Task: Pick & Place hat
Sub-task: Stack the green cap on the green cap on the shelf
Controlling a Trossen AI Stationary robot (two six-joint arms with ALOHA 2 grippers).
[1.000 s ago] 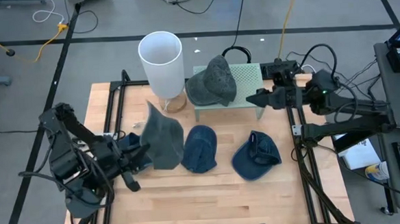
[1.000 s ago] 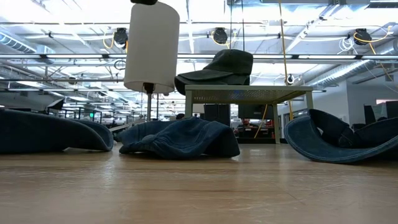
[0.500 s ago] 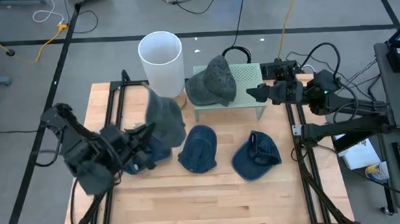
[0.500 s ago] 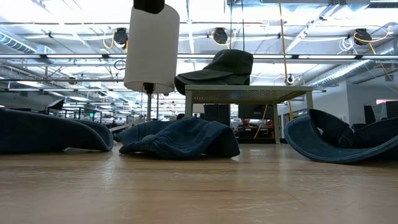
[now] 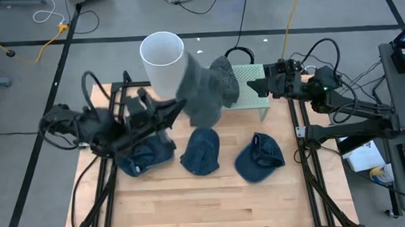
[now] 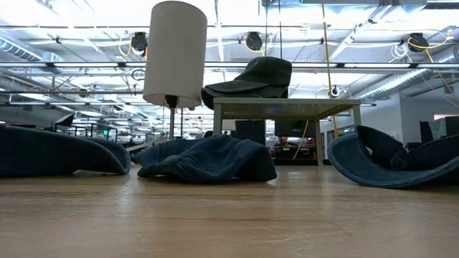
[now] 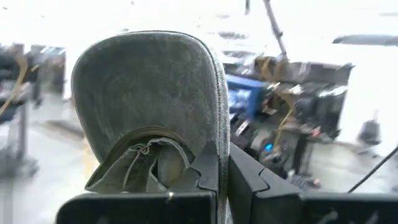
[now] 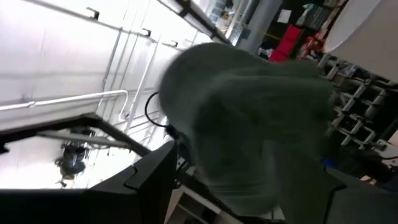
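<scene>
My left gripper is shut on a grey hat and holds it in the air between the white cylinder and the green stand. A second grey hat rests upright on that stand. Three blue hats lie on the wooden table. My right gripper hovers open at the stand's right end and touches nothing. The low view does not show the carried hat. My left gripper pinches the grey hat's edge between its two fingers, at the side where the brim meets the crown. The fingers reach roughly level from the table's left side. The hat is lifted clear, its brim standing up past the fingertips.
The tall white cylinder stands on a wooden base at the table's far side, just left of the carried hat. The green stand is a small raised table on legs. Cables and a laptop lie beyond the right edge. Bare wood shows along the near edge.
My left gripper has swung from the table's left side toward the far right, rising and turning, still shut on the grey hat. The hat has gone from beside the leftmost blue hat to a place next to the green stand. My right gripper has shifted slightly toward the far edge.
</scene>
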